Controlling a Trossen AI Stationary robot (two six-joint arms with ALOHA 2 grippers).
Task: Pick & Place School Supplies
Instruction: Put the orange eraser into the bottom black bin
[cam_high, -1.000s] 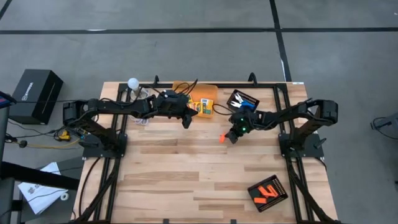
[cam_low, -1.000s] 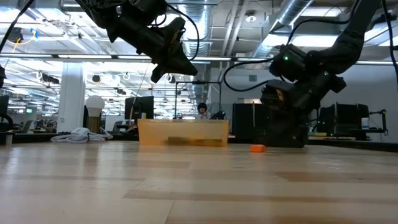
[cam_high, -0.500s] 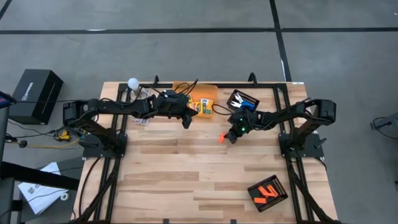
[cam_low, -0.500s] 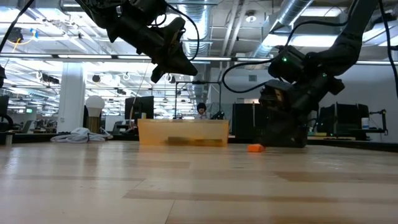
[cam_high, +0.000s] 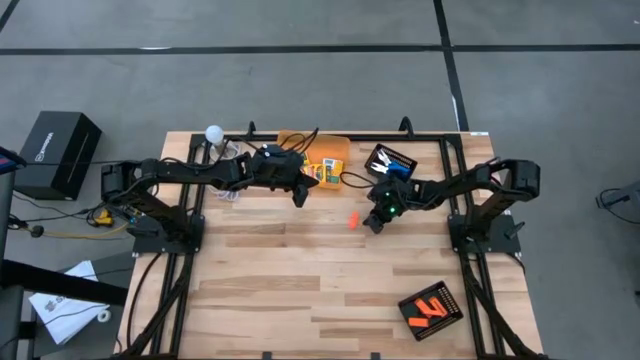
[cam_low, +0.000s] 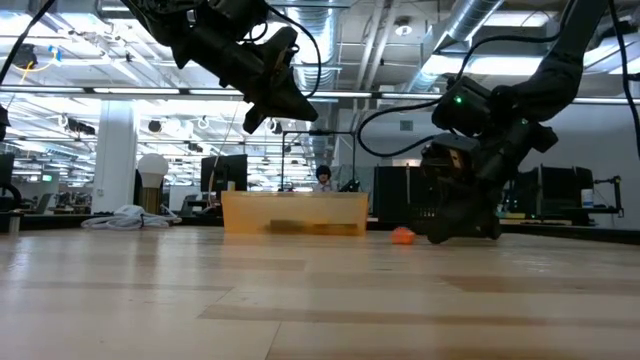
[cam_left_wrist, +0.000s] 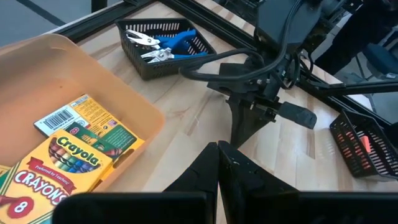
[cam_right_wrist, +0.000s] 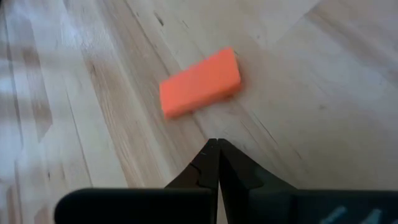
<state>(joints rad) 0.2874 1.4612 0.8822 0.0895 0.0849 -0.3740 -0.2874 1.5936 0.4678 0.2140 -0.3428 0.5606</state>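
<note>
High view: worktop (cam_high: 300, 290) carries both arms. Translucent orange bin (cam_high: 335, 150) sits just beyond the left end effector (cam_high: 299, 197), which hangs raised above the surface, fingers closed and empty. Crayon boxes (cam_left_wrist: 68, 155) lie flat inside that bin. Black tray (cam_high: 391, 160) with blue-handled scissors (cam_left_wrist: 163, 48) stands just behind the right end effector (cam_high: 372, 224). Right end effector is low at the wood, fingers closed, gripping nothing. Orange piece (cam_right_wrist: 200, 82) lies loose on the bare wood just ahead of its fingertips, apart from them, between the two end effectors.
</note>
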